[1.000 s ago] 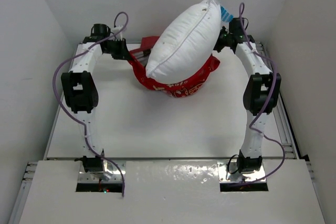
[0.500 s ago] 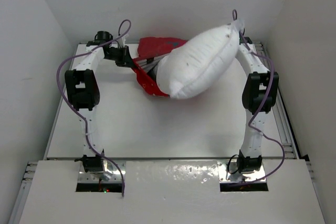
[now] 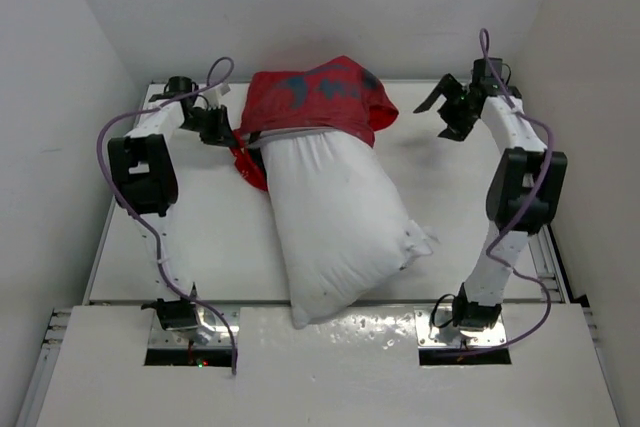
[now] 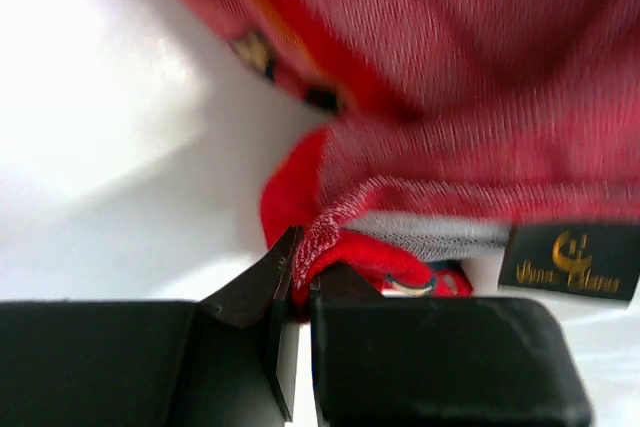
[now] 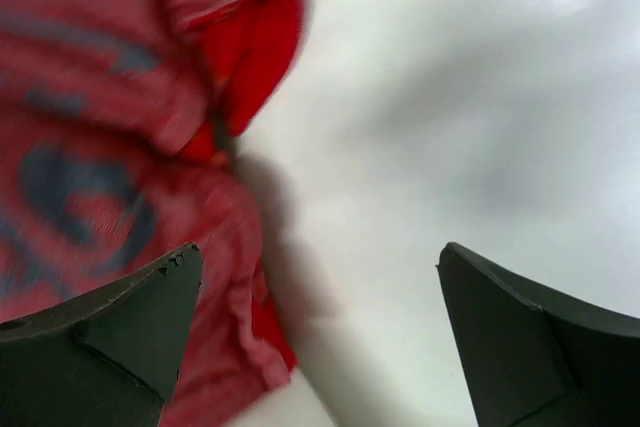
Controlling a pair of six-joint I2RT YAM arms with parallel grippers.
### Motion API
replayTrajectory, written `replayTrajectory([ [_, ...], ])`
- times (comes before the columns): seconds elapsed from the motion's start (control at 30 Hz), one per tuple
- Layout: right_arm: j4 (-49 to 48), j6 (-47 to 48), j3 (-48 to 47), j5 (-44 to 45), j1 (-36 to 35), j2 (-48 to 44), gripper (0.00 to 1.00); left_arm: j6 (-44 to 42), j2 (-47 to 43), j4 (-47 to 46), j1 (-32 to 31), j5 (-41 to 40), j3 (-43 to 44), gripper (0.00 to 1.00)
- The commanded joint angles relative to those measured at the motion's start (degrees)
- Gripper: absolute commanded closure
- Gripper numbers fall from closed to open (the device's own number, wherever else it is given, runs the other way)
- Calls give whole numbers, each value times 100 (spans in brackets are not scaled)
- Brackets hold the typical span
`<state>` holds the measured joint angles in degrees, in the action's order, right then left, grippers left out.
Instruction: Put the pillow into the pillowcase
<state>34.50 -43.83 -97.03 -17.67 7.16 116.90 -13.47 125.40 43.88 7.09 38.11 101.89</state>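
pillow (image 3: pixel 335 217) lay on the table (image 3: pixel 200 247), far end inside the red pillowcase (image 3: pixel 315 97), near end bare | left gripper (image 4: pixel 295 267) pinched the pillowcase's left edge | right gripper (image 3: pixel 440 115) hung far right, jaws wide apart, empty

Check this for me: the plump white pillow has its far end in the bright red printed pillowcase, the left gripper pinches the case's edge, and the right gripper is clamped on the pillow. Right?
Not quite. The right gripper holds nothing: the right wrist view shows its jaws wide open beside the bright red printed pillowcase. The rest holds: the plump white pillow has its far end in the case, and the left gripper pinches its edge.
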Motion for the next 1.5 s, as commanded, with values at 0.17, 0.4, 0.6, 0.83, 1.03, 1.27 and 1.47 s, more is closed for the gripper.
replayTrajectory([
  [0.17, -1427, 2184, 2072, -490, -591, -2741, 1, -2403, -2141, -3, -647, -32, -617, 100],
  [0.4, -2307, 2371, 3655, -1011, -1243, -4122, 1, -6199, -2811, 2956, -1341, 153, -145, 42],
  [0.6, -1930, 2187, 3858, 253, -1568, -4018, 1, -6036, -2786, 3171, -1649, 152, 750, 16],
  [0.83, -2439, 1861, 4219, 80, -2042, -4008, 1, -3576, -2284, 1302, -2553, 103, 1370, 0],
  [1.03, -2562, 1862, 4640, 115, -2333, -4325, 1, -2924, -1731, -965, -3416, -2315, 526, 23],
  [1.27, -2465, 1774, 5001, 97, -2517, -4386, 1, -2810, -1089, -679, -3565, -1842, 692, 38],
  [1.47, -3115, 1186, 5274, -87, -2894, -3983, 4, -2433, -1053, 347, -3715, -1685, 1333, 100],
])
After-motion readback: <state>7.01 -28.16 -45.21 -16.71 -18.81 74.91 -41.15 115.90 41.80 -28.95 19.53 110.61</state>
